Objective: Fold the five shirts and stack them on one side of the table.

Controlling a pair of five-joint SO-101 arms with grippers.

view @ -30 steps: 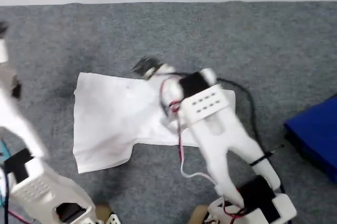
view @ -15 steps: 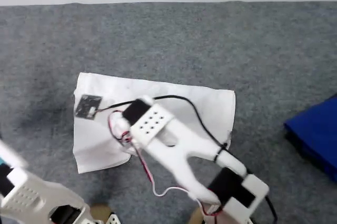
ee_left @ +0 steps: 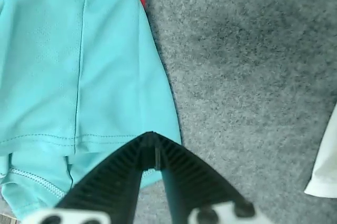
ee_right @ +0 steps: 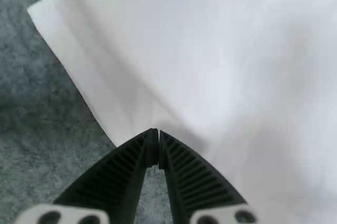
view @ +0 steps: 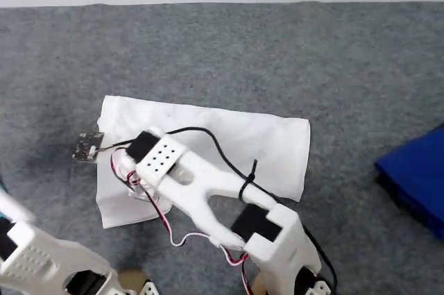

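High view gives you the white shirt flat mid-table, grey table spreading from 10 to 2 o'clock, a blue item at 3. Right gripper sits closed at its 8 o'clock edge, left gripper closed at the hem of a teal shirt; hold unclear.

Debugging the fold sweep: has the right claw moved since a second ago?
Yes. In the high view the right claw swept across the white cloth shirt, from near its middle to the left part of its near edge.
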